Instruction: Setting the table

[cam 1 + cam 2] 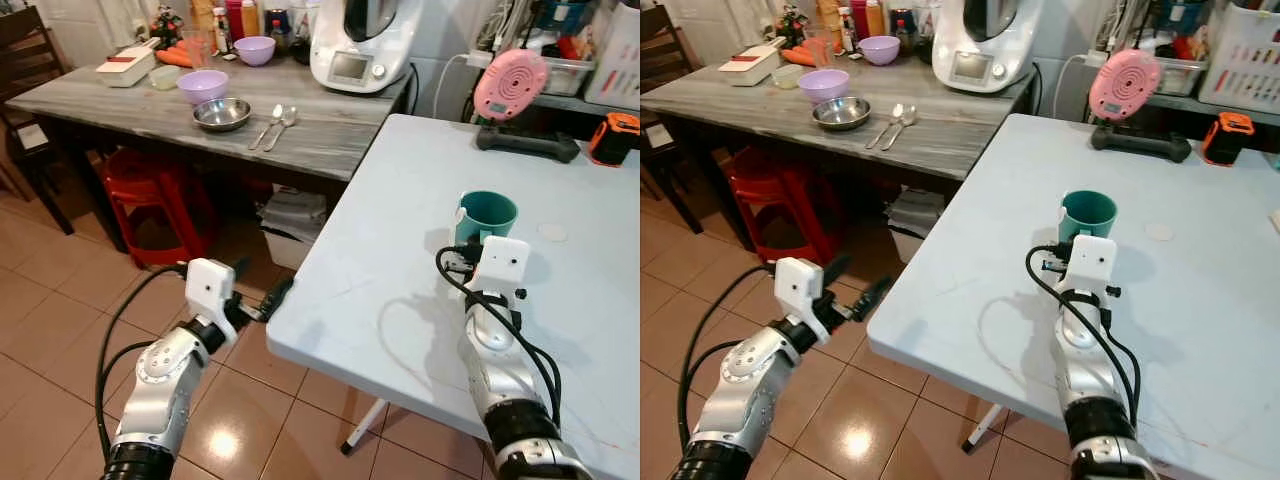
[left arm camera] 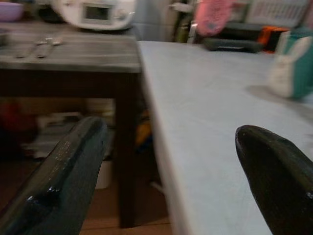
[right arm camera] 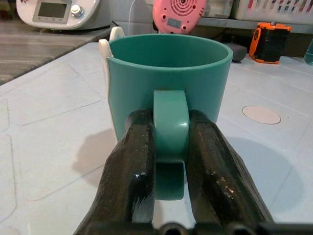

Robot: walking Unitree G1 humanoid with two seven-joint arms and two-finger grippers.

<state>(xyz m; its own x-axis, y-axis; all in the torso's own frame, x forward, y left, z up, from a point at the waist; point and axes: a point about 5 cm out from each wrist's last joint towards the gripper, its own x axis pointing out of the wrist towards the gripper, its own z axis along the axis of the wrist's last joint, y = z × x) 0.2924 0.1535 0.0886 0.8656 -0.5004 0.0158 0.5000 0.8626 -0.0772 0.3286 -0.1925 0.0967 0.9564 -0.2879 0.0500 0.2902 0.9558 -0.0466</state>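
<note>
A teal mug point(image 1: 487, 213) is held upright a little above the white table point(image 1: 400, 190), its handle turned toward me. My right gripper point(image 3: 170, 120) is shut on the mug's handle point(image 3: 170, 117), one black finger pressed on each side of it. The right wrist hovers just above the tabletop in front of the mug. My left gripper point(image 1: 262, 285) is open beside the white table's near left corner, low by its edge, with nothing between its fingers point(image 2: 73, 161). Two spoons point(image 1: 272, 125), a steel bowl point(image 1: 222, 113) and a purple bowl point(image 1: 203, 85) lie on the wooden table point(image 1: 330, 140) at the back left.
A white kitchen appliance point(image 1: 360, 45) and another purple bowl point(image 1: 254, 49) stand at the back of the wooden table. A red stool point(image 1: 150, 195) sits under it. A pink device point(image 1: 510, 85) and an orange object point(image 1: 615, 135) are at the white table's far side. Tiled floor lies to my left.
</note>
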